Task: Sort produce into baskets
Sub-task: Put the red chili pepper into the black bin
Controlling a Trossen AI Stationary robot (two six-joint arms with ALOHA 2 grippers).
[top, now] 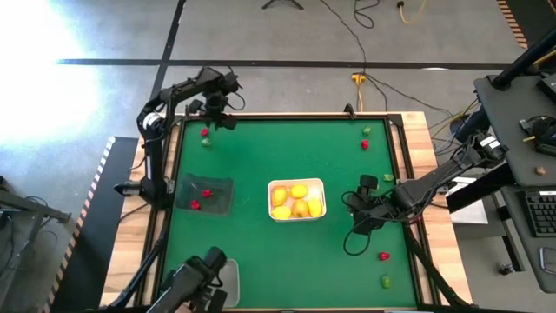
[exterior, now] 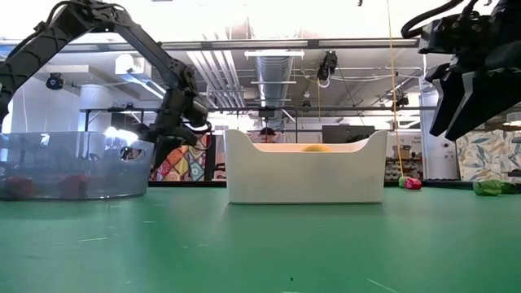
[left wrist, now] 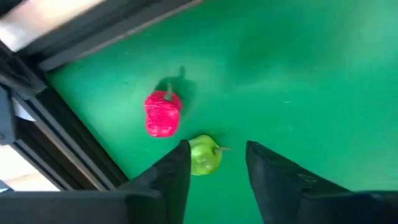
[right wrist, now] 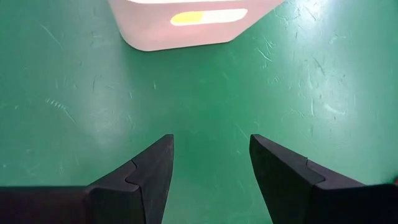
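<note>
The white tub [top: 297, 201] at the table's middle holds several yellow-orange rounds [top: 299, 192]. The dark see-through tub [top: 202, 194] to its left holds two red pieces [top: 207, 193]. A clear tub [top: 228, 283] stands at the near left edge. My left gripper [left wrist: 216, 163] is open above a green piece [left wrist: 203, 154] and a red piece [left wrist: 162, 113] at the far left corner. My right gripper [right wrist: 211, 152] is open and empty just right of the white tub [right wrist: 186, 22], above the mat.
A red and a green piece [top: 367, 132] lie at the far right corner. Another red piece [top: 383, 256] and green piece [top: 387, 280] lie at the near right. A black frame [left wrist: 68, 143] edges the green mat close to my left gripper.
</note>
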